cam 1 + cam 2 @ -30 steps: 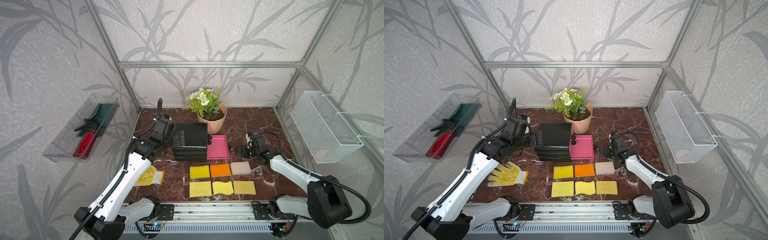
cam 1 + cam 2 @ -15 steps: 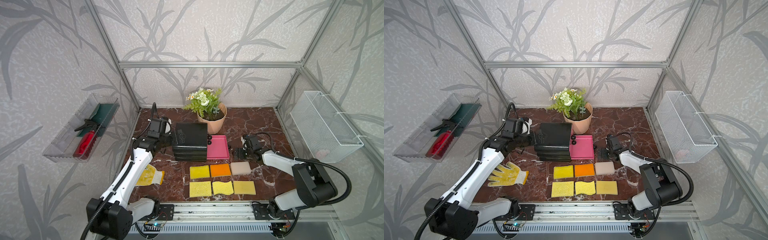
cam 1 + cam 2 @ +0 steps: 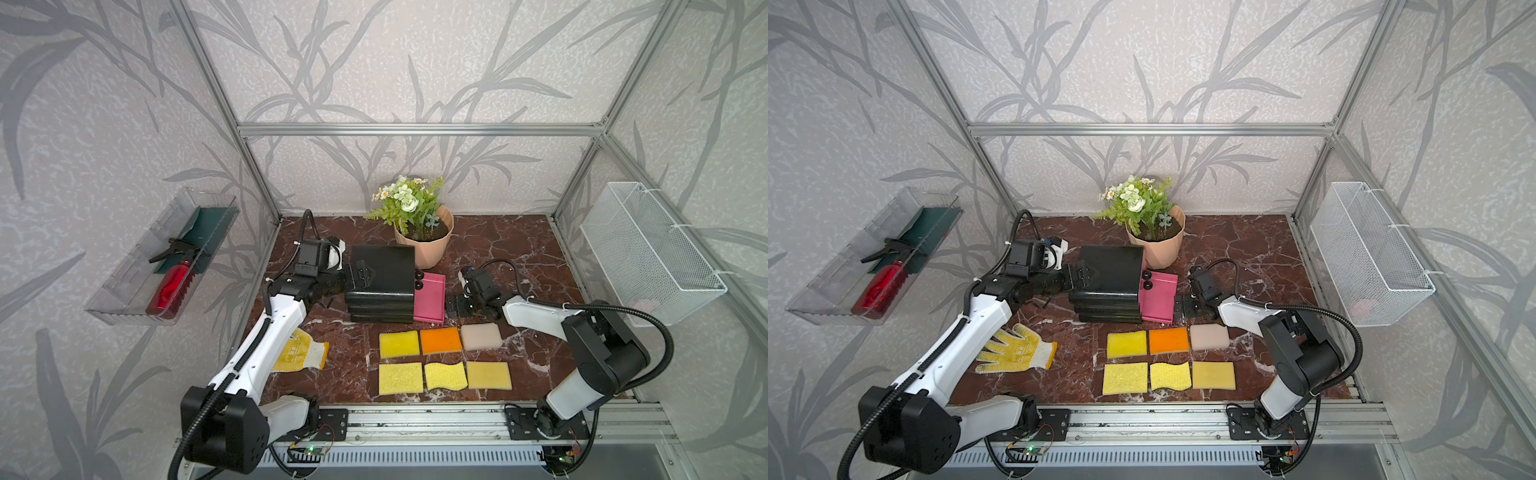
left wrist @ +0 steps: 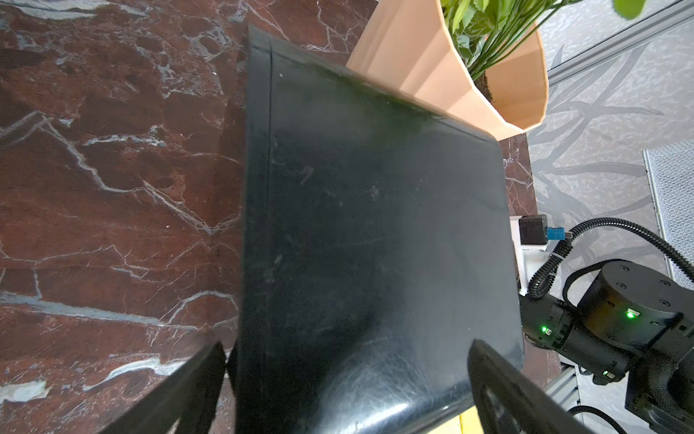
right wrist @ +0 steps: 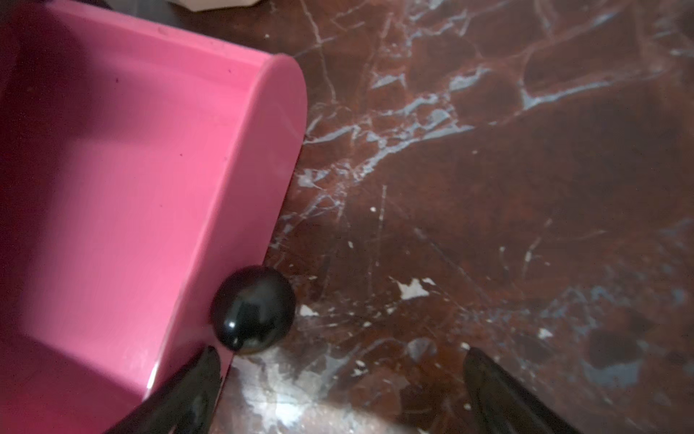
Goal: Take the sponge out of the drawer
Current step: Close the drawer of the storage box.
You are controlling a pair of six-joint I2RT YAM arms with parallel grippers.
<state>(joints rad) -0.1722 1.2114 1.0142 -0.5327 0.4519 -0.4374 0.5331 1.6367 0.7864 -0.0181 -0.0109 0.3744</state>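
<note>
Jaws spread, empty: left gripper at cabinet edge, right gripper by drawer knob (bare marble beyond).

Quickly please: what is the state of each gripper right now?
Left gripper: open, fingers on either side of the black cabinet, grip not clear.
Right gripper: open, holding nothing, beside the pink drawer knob.
</note>
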